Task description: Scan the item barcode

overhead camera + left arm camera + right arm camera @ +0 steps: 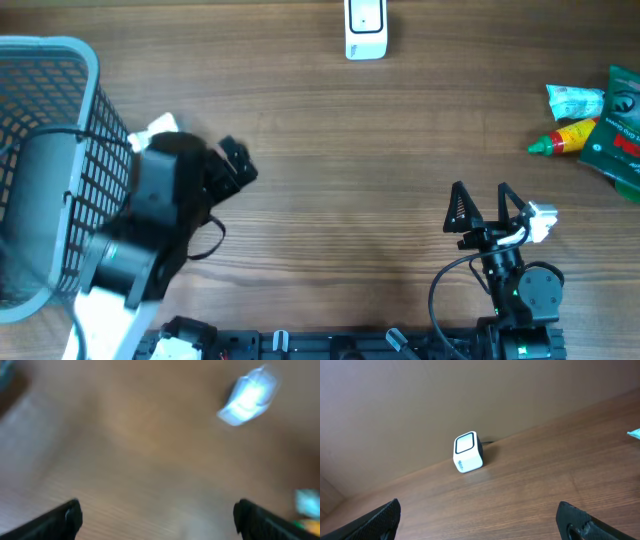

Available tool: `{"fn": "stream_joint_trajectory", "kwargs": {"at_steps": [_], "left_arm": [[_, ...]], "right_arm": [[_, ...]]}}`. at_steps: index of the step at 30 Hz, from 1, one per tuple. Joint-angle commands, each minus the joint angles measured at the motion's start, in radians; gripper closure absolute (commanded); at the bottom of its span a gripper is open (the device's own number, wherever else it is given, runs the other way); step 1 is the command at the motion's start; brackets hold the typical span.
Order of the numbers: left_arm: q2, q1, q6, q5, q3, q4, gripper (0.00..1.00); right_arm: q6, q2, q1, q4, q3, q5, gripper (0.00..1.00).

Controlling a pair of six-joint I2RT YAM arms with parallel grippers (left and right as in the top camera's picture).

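Observation:
The white barcode scanner [365, 28] stands at the far edge of the table, also showing in the right wrist view as the scanner [468, 452] with its window facing me, and as a white blur [248, 396] in the left wrist view. Three items lie at the far right: a green packet [618, 130], a yellow bottle [567, 137] and a white-blue packet [575, 100]. My left gripper [215, 160] is motion-blurred beside the basket; its jaws stand open and empty [157, 520]. The right gripper [485, 205] hovers open and empty over bare wood near the front [477, 520].
A grey wire basket [60, 70] fills the far left of the table, with the left arm right beside it. The wooden tabletop [350, 170] stretches between the two arms. A black cable loops by the right arm's base [440, 290].

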Motion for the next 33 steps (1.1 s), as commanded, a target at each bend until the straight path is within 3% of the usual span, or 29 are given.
{"fn": "stream_joint_trajectory", "kwargs": {"at_steps": [1, 7, 13, 20, 24, 27, 33], "left_arm": [[-0.161, -0.009, 0.214, 0.008, -0.095, 0.166, 0.00], [-0.402, 0.026, 0.252, 0.004, -0.333, 0.282, 0.00], [-0.707, 0.132, 0.270, 0.063, -0.702, 0.557, 0.00], [-0.890, 0.205, 0.319, 0.062, -0.959, 0.710, 0.00], [-0.936, 0.247, 0.359, 0.065, -1.045, 0.776, 0.00], [-0.940, 0.255, 0.483, 0.102, -1.065, 0.797, 0.00], [-0.940, 0.269, 0.580, 0.109, -1.077, 0.781, 0.00]], "right_arm": [[0.006, -0.002, -0.004, 0.002, -0.001, 0.018, 0.00], [0.006, -0.002, -0.004, 0.002, -0.001, 0.018, 0.00], [0.006, -0.002, -0.004, 0.002, -0.001, 0.018, 0.00], [0.006, -0.002, -0.004, 0.002, -0.001, 0.018, 0.01], [0.006, -0.002, -0.004, 0.002, -0.001, 0.018, 0.00], [0.006, -0.002, -0.004, 0.002, -0.001, 0.018, 0.00], [0.006, -0.002, -0.004, 0.002, -0.001, 0.018, 0.00]]}}
